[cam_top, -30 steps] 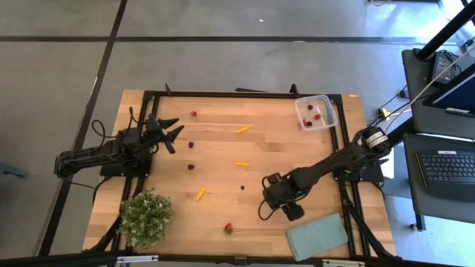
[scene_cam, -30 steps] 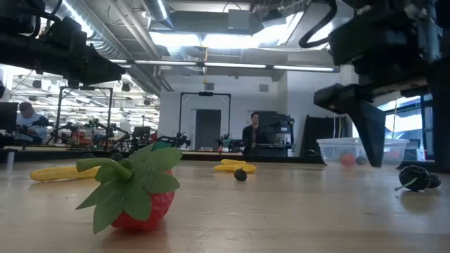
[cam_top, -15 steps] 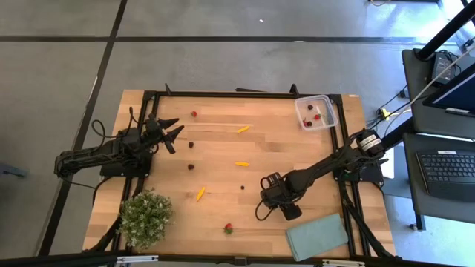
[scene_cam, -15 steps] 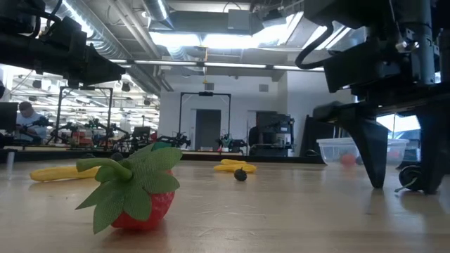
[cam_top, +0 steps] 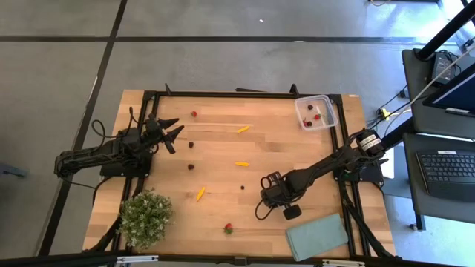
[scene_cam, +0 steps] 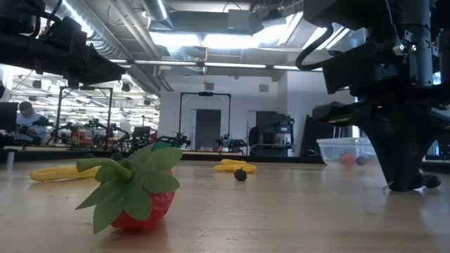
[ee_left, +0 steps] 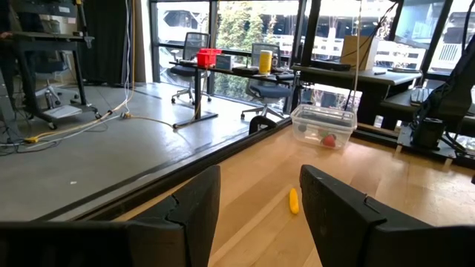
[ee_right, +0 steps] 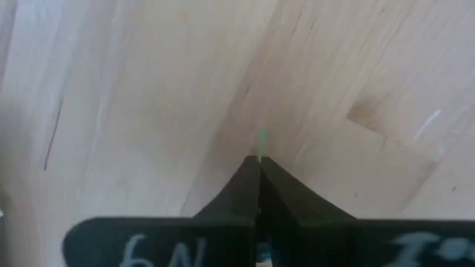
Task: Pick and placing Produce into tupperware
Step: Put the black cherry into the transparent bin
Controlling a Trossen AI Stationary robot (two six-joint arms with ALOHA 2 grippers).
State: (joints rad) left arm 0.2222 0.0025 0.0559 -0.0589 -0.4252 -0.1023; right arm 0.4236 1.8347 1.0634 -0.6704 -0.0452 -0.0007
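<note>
My right gripper points straight down with its tips at the wooden table, shut on the stem of a dark berry that lies just beside its fingers. My left gripper waits open and level at the table's left. The clear tupperware stands at the far right corner with red and dark pieces in it. Loose produce lies about: a strawberry near the front edge, dark berries, yellow slivers. My right gripper pinches a thin green stem at the very ends of its two fingers, coming from above and pointing down. The stem's tip pokes out past the fingertips. The berry itself lies on the table beside the fingers.
A bushy green plant stands at the near left corner. A flat grey-green cloth lies at the near right, close to my right gripper. Black frame rails run along the table's far and side edges.
My right gripper has come down a little until its tips reach the table, and its fingers, wide apart a second ago, have shut beside the dark berry. The left arm has kept still.
</note>
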